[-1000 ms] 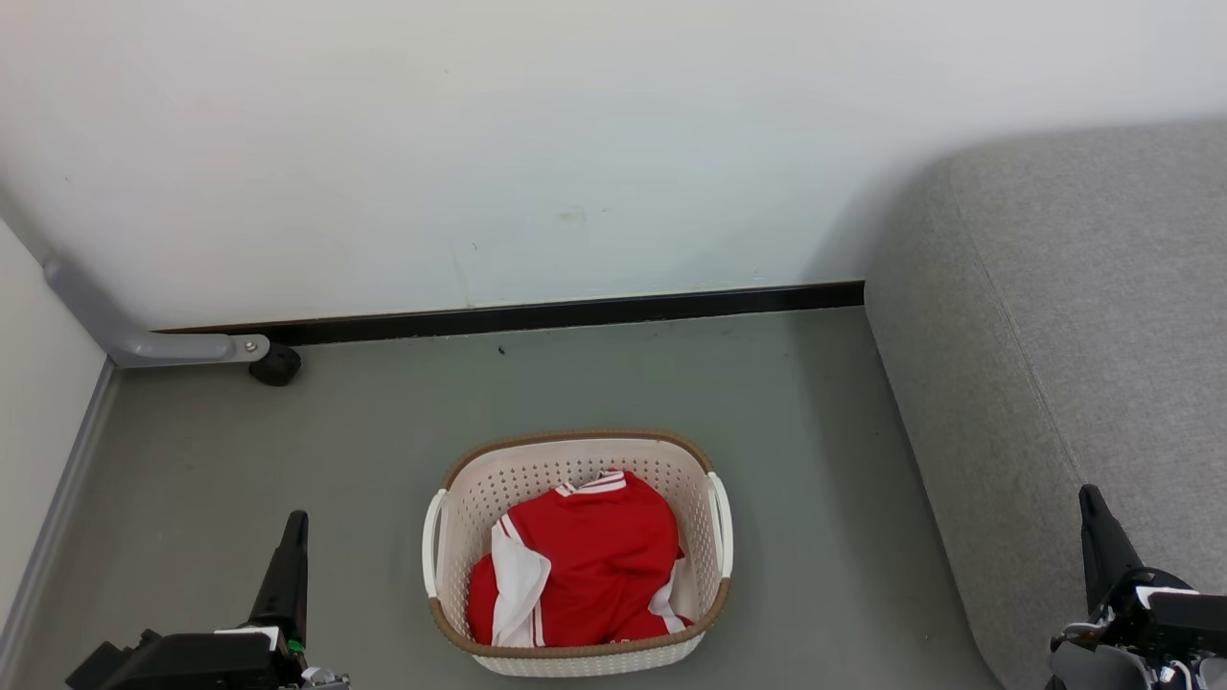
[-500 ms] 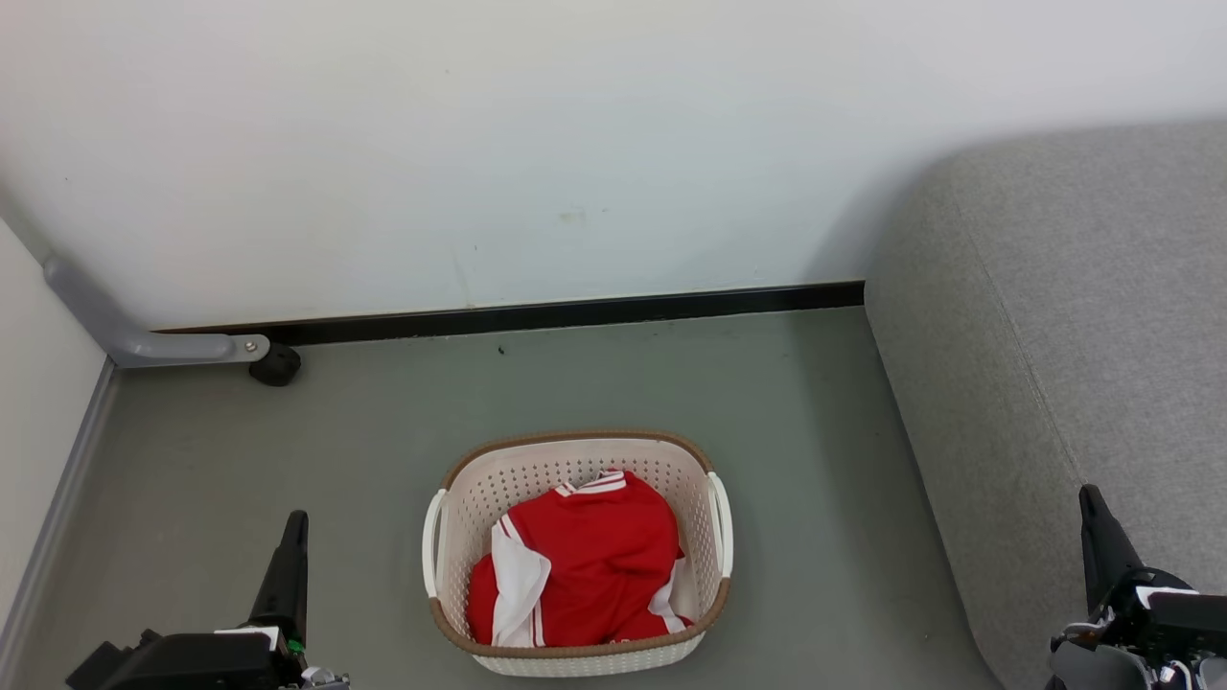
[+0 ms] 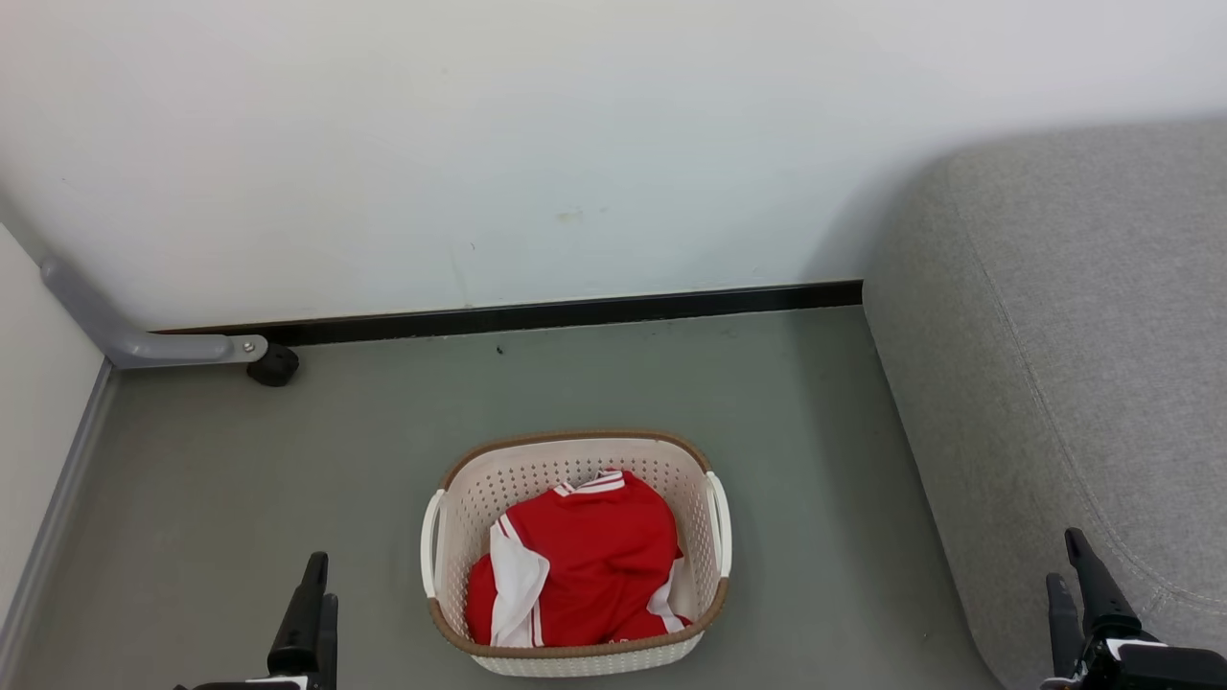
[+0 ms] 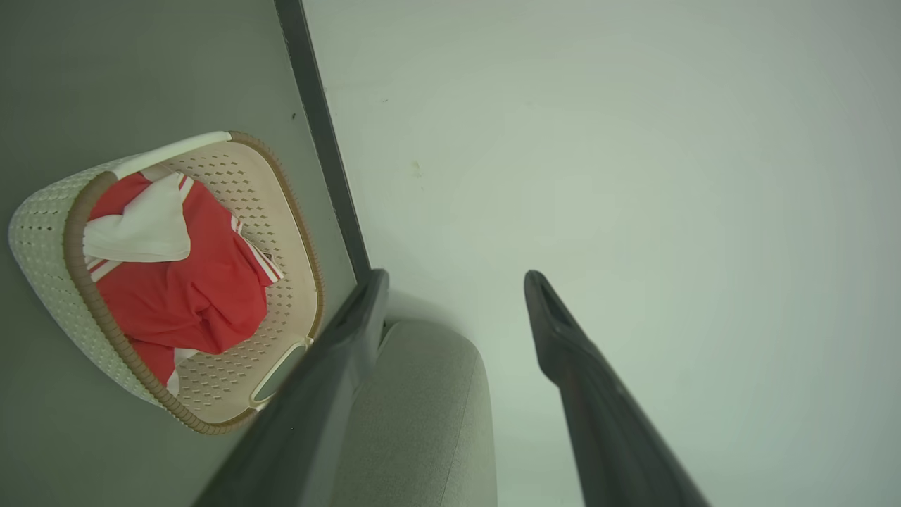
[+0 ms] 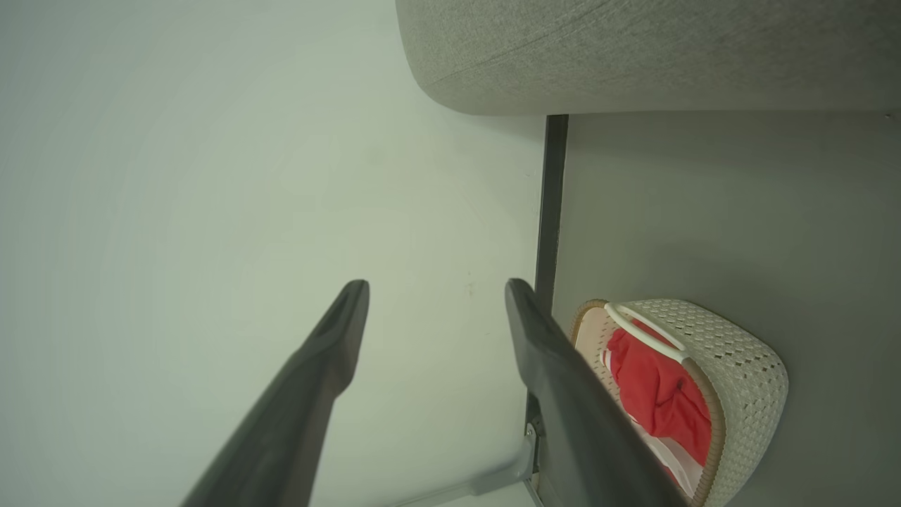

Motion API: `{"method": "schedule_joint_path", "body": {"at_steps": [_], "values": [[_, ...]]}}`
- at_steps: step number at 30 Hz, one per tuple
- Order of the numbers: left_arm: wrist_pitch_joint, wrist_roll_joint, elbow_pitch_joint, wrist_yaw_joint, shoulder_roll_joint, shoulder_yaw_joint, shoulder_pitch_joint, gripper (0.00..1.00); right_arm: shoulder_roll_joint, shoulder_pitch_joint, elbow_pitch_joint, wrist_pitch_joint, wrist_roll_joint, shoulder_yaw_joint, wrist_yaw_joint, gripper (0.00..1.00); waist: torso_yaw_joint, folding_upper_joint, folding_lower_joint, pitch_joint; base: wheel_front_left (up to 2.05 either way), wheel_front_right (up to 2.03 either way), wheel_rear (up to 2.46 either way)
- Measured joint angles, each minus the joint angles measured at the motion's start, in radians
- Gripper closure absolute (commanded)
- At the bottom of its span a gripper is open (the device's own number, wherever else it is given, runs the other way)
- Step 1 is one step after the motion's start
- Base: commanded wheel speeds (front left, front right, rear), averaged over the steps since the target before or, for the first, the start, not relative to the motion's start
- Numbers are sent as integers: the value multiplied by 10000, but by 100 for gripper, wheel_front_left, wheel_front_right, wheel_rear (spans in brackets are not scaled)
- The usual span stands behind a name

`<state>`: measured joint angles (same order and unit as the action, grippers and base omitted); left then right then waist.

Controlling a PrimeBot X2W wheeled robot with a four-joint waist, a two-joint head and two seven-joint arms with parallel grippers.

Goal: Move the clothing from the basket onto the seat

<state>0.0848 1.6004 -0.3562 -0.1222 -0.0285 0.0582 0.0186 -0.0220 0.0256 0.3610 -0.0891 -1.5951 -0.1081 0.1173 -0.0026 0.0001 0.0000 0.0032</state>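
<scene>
**Both grippers open, clothing waits in the basket**

The left gripper (image 4: 456, 278) and right gripper (image 5: 436, 283) both hold their fingers apart with nothing between them. They sit low on either side of the basket (image 3: 575, 443), well clear of it. The clothing (image 3: 585, 561) lies bundled inside the basket, which stands on the floor (image 3: 288, 460) between the grippers. The seat (image 3: 1102, 335) is on the robot's right, apart from the basket and higher than it. No garment is on it yet, so the task looks unstarted.

The red bundle's long axis runs from the near rim toward the wall (image 3: 575, 144), leaning a little to the right at the far end. Its striped trim points at the wall. A white panel runs down its left side. How many garments are folded in there cannot be told.

Several things could go wrong from here:
- A shallow pinch may take only the top layer and leave fabric behind.
- The basket looks light, so cloth snagging on the perforated wall or a handle could drag or tip it as the arm lifts.
- A finger coming down off-centre may strike the brown rim instead of entering the tub.
- Soft fabric will unfold and hang once raised. A low carry could then trail it over the floor, or drop it short of the seat's rounded edge.
</scene>
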Motion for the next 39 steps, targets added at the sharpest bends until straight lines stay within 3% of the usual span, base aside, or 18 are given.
{"method": "schedule_joint_path", "body": {"at_steps": [20, 39], "values": [[-708, -775, 48, 0, -6, -169, 44, 0, -282, 269, -84, 744, 1252, 788, 0, 0, -35, 0, 1, -4, 0, 0, 0], [-1321, -3323, 35, -8, -207, -650, 295, 0, -454, 741, -150, 1379, 3779, 1310, -31, 0, -24, 0, 0, -60, 0, 0, 0]]}}
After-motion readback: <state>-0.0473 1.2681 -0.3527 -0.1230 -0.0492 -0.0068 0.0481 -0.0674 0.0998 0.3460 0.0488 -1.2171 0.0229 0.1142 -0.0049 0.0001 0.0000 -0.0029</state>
